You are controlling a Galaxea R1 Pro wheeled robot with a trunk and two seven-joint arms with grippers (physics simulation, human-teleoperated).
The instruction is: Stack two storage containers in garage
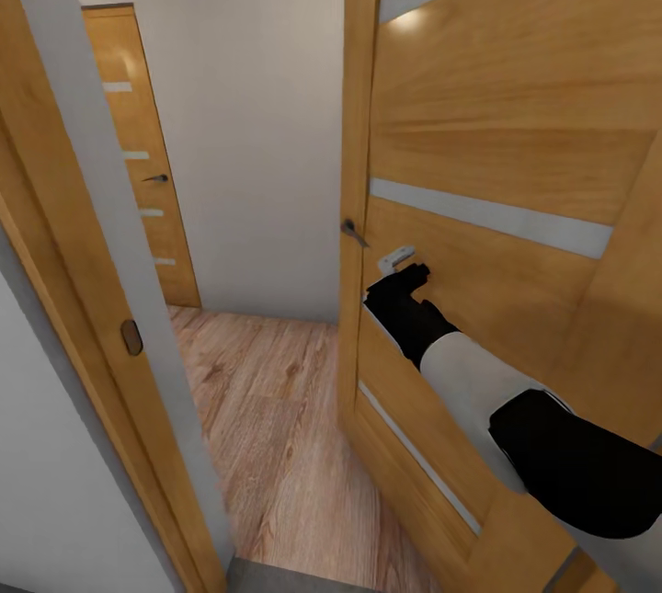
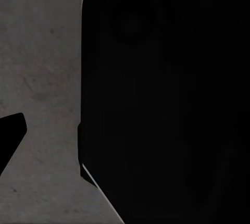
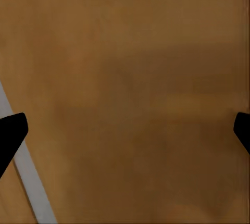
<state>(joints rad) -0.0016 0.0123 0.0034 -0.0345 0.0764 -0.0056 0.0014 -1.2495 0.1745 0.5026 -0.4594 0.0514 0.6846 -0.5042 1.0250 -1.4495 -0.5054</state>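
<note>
Head view: an open light-wood door with pale horizontal stripes [image 1: 496, 161] stands on the robot's right, with a wood-plank hallway floor [image 1: 267, 427] ahead.
Right gripper [image 1: 397, 273]: pressed against the door face, just beside the dark lever handle [image 1: 353, 232].
Right fingers: spread wide in the right wrist view, holding nothing.
Left gripper: cannot tell its state; its wrist view shows grey concrete floor [image 2: 41, 78] beside a black shape.
Storage containers: not in sight.
Doing it well: probably push steadily, swing the door fully, then drive through centred.
</note>
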